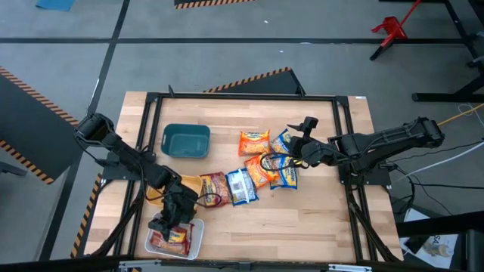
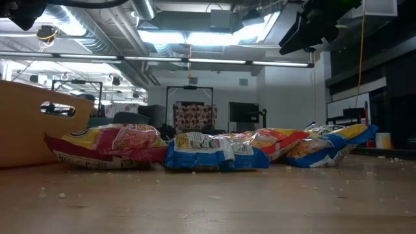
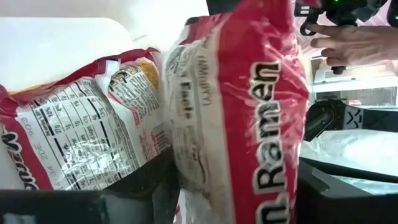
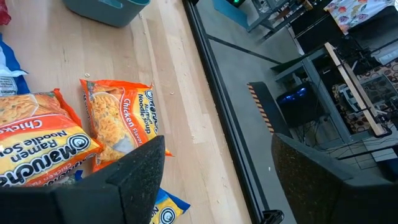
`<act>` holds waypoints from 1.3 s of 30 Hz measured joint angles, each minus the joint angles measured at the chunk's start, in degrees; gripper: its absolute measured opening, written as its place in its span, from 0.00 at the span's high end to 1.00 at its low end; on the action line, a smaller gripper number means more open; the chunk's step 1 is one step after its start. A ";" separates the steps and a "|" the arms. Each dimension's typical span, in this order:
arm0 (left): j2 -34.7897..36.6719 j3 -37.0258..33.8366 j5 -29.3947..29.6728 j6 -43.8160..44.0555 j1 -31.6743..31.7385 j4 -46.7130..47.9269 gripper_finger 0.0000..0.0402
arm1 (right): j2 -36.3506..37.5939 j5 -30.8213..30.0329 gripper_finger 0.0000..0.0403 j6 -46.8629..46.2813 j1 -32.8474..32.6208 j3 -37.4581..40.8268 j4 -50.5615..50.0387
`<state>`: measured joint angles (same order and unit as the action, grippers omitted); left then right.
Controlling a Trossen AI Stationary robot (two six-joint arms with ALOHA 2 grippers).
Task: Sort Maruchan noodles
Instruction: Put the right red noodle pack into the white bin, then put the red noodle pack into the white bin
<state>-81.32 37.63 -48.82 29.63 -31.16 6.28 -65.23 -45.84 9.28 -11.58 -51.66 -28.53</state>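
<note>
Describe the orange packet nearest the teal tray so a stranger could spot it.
Start at the teal tray on the wooden table. Move toward the right arm to the packet pile; the orange chicken packet lies at its far edge. Its near edge touches a corner of the other orange packet.

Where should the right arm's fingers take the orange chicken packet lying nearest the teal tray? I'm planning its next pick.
Probably from straight above, across the short width of the orange chicken packet. It lies flat on the table, at the heap's edge, with bare wood along its far long edge and only a corner of the other orange packet against its near one, so open fingers can straddle it and pinch the crinkly plastic.
</note>
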 joint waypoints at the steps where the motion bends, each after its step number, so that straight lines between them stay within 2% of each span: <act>1: 0.00 0.00 0.00 0.00 0.00 -0.01 0.51 | 0.00 0.00 0.31 0.00 -0.02 0.00 0.00; 9: 0.00 0.00 -0.31 0.24 1.72 0.07 0.50 | 0.00 0.00 0.31 0.01 0.00 0.00 0.00; 14: 0.00 0.00 -0.78 4.87 4.73 0.12 0.50 | 0.00 0.00 0.31 0.00 -0.01 0.00 0.00; 23: 0.00 0.00 -8.76 7.56 7.17 0.51 0.50 | 0.00 0.02 0.31 0.02 -0.01 0.00 0.00; 27: 0.00 0.00 -9.75 7.55 8.26 1.25 0.50 | 0.00 0.02 0.31 0.02 -0.01 0.00 -0.04; 33: 0.19 -0.02 -11.90 8.31 13.21 4.46 0.50 | 0.00 -0.04 0.31 0.20 -0.02 0.00 -0.09; 39: 3.87 -0.04 -13.26 9.01 17.09 4.79 0.50 | 0.00 -0.02 0.31 0.20 -0.01 0.00 -0.46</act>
<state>-77.45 37.58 -62.08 38.64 -14.07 11.06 -65.23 -45.86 9.47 -11.59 -51.66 -28.99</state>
